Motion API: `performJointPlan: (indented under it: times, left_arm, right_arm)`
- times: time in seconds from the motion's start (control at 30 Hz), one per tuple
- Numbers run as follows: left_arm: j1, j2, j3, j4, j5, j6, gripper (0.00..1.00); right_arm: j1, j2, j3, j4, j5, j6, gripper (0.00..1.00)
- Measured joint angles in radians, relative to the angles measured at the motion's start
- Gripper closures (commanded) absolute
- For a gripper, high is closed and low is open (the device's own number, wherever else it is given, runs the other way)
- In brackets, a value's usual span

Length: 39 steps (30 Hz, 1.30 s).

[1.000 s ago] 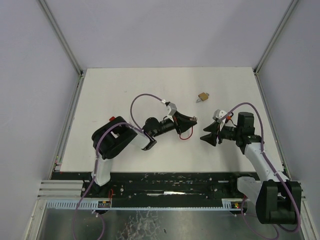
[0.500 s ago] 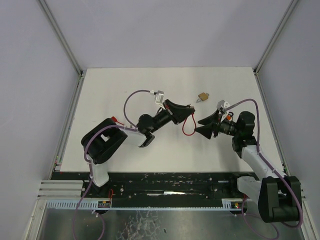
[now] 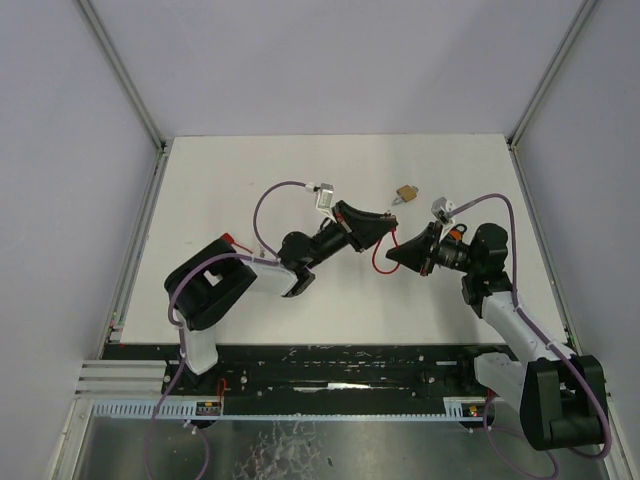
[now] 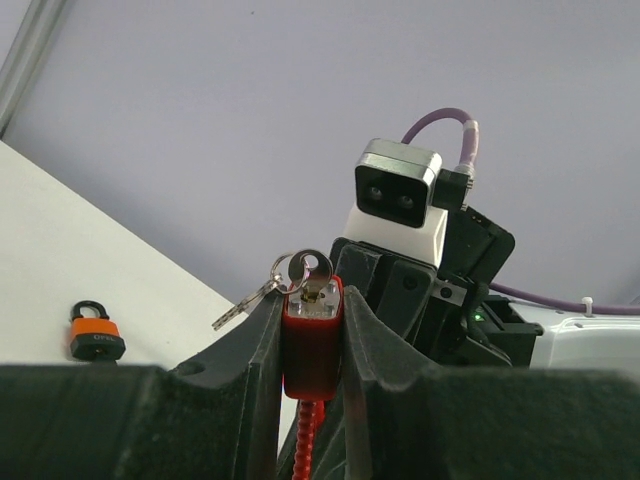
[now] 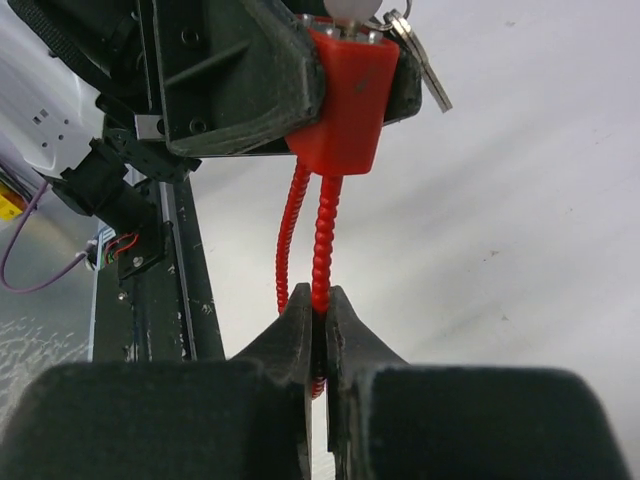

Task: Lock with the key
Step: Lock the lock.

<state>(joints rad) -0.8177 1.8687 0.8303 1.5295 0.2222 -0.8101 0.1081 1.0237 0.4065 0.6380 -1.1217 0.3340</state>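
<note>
A red padlock (image 4: pixel 312 340) with a red cable shackle (image 5: pixel 322 235) sits upright between my left gripper's (image 4: pixel 312 300) jaws, which are shut on its body. A silver key (image 4: pixel 305 270) is in the keyhole on top, with a ring and a second key hanging to the left. My right gripper (image 5: pixel 320 300) is shut on one strand of the cable, just below the lock body (image 5: pixel 345 100). From above, the left gripper (image 3: pixel 380 225) and right gripper (image 3: pixel 392 257) meet tip to tip above mid-table, with the cable (image 3: pixel 379 264) looping between them.
A small brass padlock (image 3: pixel 405 192) lies on the white table (image 3: pixel 250 170) just behind the grippers; an orange and black one is in the left wrist view (image 4: pixel 97 335). Purple walls enclose the table on three sides. A black rail (image 3: pixel 340 360) runs along the near edge.
The left arm carried the lock up. The right arm moved left to meet it. Its jaws, open before, have closed on the cable.
</note>
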Motion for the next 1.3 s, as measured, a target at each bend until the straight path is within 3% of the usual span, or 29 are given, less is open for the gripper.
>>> performJointPlan:
  times: [0.2,0.37,0.5,0.6,0.8,1.0,1.13,1.3]
  left_arm:
    - [-0.015,0.003,0.000,0.024,0.000,0.050,1.00]
    - [-0.022,0.015,0.008,0.031,-0.002,0.092,1.00]
    - [-0.016,0.025,0.008,0.026,0.020,0.125,1.00]
    - [0.003,0.023,-0.002,0.022,0.060,0.189,1.00]
    - [0.053,-0.029,-0.121,-0.002,0.177,0.440,1.00]
    - [0.029,-0.092,-0.125,-0.166,0.347,0.735,1.00]
    - [-0.019,-0.186,-0.031,-0.547,0.408,1.049,1.00]
    - [-0.048,-0.234,0.166,-1.038,0.423,1.458,1.00]
  right_arm:
    - [0.001,-0.018,0.000,-0.008,0.008,0.006,0.97]
    - [0.000,-0.018,0.000,-0.024,0.001,0.001,0.67]
    - [0.001,-0.032,0.013,-0.110,-0.011,-0.100,0.45]
    - [0.000,-0.043,0.079,-0.326,-0.024,-0.296,0.32]
    - [-0.068,-0.064,0.325,-0.952,-0.013,-1.036,0.01]
    - [-0.170,-0.126,0.373,-1.337,-0.027,-1.584,0.00]
    - [-0.170,-0.166,0.389,-1.497,-0.056,-1.841,0.02]
    - [-0.154,-0.140,0.477,-1.573,-0.106,-2.018,0.25]
